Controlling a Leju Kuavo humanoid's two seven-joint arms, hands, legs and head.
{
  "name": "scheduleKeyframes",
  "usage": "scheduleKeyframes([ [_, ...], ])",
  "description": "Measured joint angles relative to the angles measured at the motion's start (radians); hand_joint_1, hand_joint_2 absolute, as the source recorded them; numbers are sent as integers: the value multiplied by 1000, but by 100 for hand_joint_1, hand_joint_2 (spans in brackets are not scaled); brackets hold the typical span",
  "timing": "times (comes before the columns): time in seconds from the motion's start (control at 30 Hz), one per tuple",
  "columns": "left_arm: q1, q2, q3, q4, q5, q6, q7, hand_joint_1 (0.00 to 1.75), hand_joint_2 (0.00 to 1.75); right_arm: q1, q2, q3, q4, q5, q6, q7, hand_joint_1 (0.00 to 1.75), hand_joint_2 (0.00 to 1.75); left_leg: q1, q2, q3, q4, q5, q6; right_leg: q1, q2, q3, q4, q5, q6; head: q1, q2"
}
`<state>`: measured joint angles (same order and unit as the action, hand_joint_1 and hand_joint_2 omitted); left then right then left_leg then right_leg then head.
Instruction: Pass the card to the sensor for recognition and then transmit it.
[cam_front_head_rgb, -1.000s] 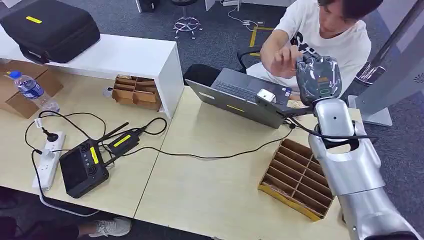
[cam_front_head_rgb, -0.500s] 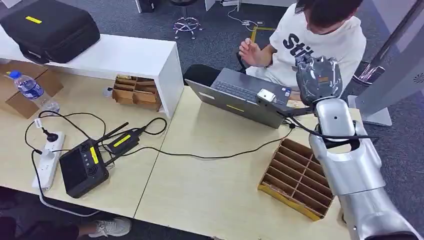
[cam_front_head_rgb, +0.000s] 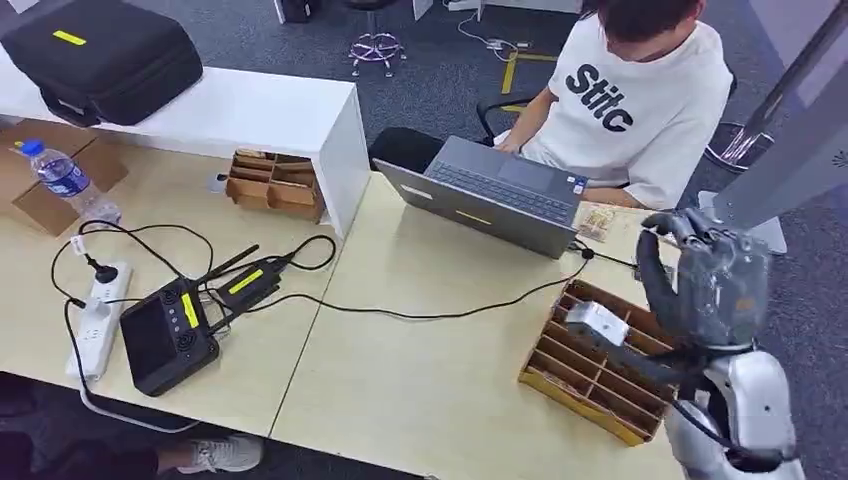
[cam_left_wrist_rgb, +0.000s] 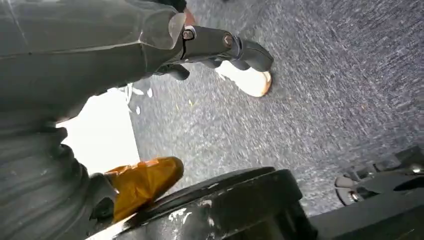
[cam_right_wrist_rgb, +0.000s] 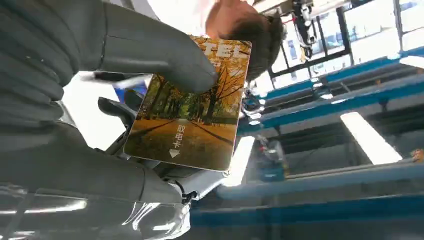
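Retreat marks the right hand (cam_front_head_rgb: 712, 285): a second ago it was raised by the person (cam_front_head_rgb: 640, 95) at upper right, and now it sits lower right over the brown divider tray (cam_front_head_rgb: 585, 375), whose slots look empty. The person's raised hand has dropped behind the laptop (cam_front_head_rgb: 495, 195). The right hand pinches the card (cam_right_wrist_rgb: 192, 112), thumb pressed on its autumn-tree face, long axis roughly across the fingers. The left hand (cam_left_wrist_rgb: 65, 100) hangs above the floor; its state cannot be told.

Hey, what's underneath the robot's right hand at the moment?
Under the right hand sits the brown divided tray on the table. Its near compartments look empty; those beneath the hand and arm are covered. The hand holds the card.
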<state>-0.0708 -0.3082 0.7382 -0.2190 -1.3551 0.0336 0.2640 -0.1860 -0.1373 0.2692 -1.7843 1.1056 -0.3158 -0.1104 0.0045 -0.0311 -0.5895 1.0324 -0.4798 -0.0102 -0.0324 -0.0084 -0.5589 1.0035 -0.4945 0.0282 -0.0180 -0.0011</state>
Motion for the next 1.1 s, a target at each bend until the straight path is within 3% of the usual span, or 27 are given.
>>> scheduleKeyframes([
  [0.07, 1, 0, 4, 0, 22, 7, -7, 0, 175, 125, 0, -64, -82, -130, -14, -74, 175, 175, 0, 0, 0, 0, 0, 0, 0, 0, 0, 0, 0, 0, 0, 0],
  [0.13, 2, 0, 8, 0, 29, 10, -11, 0, 175, 200, 1, -110, -135, -163, -15, -111, 175, 175, -1, 1, 0, 0, 0, 0, 0, 1, 0, 0, 0, 0, 0, 0],
  [0.37, 2, 0, 12, 0, 39, 13, -15, 0, 175, 307, 2, -189, -230, -187, 3, -120, 175, 175, -1, 3, 2, 0, 1, 0, 0, 3, 1, 0, 0, 0, 0, 0],
  [0.5, 4, 0, 19, 0, 73, 24, -26, 0, 175, 397, 24, -236, -272, -364, 36, -202, 175, 175, -1, 2, 2, 0, 1, 0, 0, 2, 2, 0, 0, 0, 0, 0],
  [0.7, 5, 0, 33, 0, 93, 30, -36, 0, 175, 490, 56, -275, -286, -365, 48, -234, 175, 175, -1, 4, 2, -1, 0, 0, 0, 3, 2, 0, 0, 0, 0, 0],
  [0.8, 6, 0, 36, 0, 99, 31, -36, 0, 175, 513, 61, -286, -284, -327, 73, -195, 175, 175, -1, 4, 2, -1, 0, 0, 0, 3, 2, 0, 0, 0, 0, 0],
  [0.9, 7, 0, 42, 0, 101, 31, -36, 0, 175, 525, 52, -284, -262, -267, 149, -111, 175, 175, -1, 4, 3, -1, 0, 0, 0, 3, 2, 0, 0, 0, 0, 0],
  [1.0, 7, 0, 46, 0, 95, 31, -35, 0, 175, 525, 9, -270, -167, -160, 192, 22, 175, 175, -1, 4, 3, -1, 0, 0, 0, 3, 3, 0, 0, 0, 0, 0],
  [1.1, 8, 0, 49, 0, 89, 31, -33, 0, 175, 515, -21, -258, -77, -125, 203, 83, 175, 175, -1, 4, 3, -1, 0, 0, 0, 3, 3, 0, 0, 0, 0, 0],
])
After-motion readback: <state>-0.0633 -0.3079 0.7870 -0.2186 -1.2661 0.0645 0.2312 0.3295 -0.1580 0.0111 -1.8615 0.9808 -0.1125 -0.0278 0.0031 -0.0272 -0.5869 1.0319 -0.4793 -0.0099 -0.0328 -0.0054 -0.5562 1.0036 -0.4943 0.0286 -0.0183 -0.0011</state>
